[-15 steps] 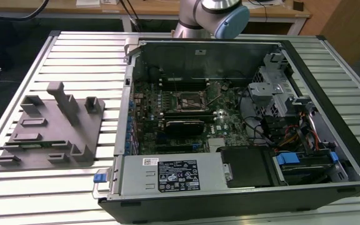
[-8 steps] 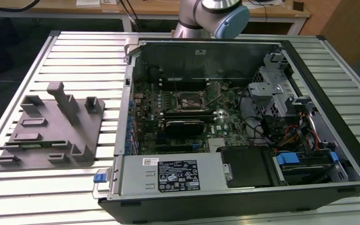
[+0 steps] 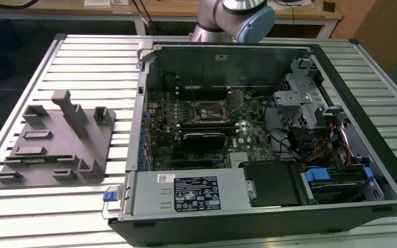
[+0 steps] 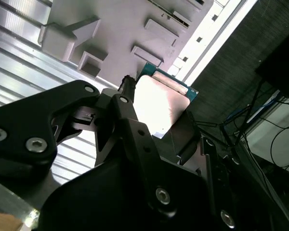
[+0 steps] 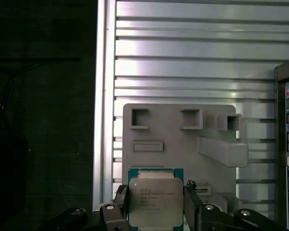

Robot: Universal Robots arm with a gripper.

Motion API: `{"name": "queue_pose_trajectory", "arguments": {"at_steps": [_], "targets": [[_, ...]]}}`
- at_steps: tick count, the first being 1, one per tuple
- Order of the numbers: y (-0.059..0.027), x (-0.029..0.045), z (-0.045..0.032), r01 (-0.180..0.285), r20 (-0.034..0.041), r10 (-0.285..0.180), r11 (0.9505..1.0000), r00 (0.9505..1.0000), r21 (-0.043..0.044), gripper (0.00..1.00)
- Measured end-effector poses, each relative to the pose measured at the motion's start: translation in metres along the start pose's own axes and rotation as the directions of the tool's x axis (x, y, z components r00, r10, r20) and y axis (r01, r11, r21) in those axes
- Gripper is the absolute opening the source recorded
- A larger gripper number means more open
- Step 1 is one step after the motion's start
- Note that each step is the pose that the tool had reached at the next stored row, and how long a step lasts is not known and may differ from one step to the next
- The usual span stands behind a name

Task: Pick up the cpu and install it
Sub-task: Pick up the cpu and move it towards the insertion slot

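Observation:
The cpu [image 5: 155, 198] is a flat square chip with a silvery top and a thin green rim. It sits between the two black fingers of my gripper [image 5: 156, 204], which is shut on its side edges. In the second wrist view the cpu [image 4: 159, 103] shows its bright face between the same fingers [image 4: 127, 103]. It hangs well above the grey fixture plate [image 5: 178, 139] on the slatted table. The black socket frame [image 3: 208, 109] lies open in the middle of the motherboard inside the computer case [image 3: 384, 170].
The grey fixture plate [image 3: 54, 144] with raised blocks lies on the slatted metal table [image 3: 81, 62] at the exterior view's left. The case holds a labelled grey power supply [image 3: 184, 192], drive cages [image 3: 302, 98] and cables. The arm's base [image 3: 229, 15] stands behind the case.

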State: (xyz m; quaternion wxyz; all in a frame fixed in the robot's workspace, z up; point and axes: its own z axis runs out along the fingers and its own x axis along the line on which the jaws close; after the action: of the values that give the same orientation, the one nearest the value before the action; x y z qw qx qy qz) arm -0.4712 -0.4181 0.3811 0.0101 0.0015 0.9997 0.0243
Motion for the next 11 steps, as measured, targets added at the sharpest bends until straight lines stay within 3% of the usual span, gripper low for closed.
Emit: {"name": "queue_pose_trajectory", "arguments": {"at_steps": [5,11], "targets": [[0.0,-0.003,0.0,0.0,0.0,0.0,1.0,1.0,0.0,0.54],[0.0,-0.012,0.0002,0.0,0.0,0.0,1.0,1.0,0.0,0.54]]}}
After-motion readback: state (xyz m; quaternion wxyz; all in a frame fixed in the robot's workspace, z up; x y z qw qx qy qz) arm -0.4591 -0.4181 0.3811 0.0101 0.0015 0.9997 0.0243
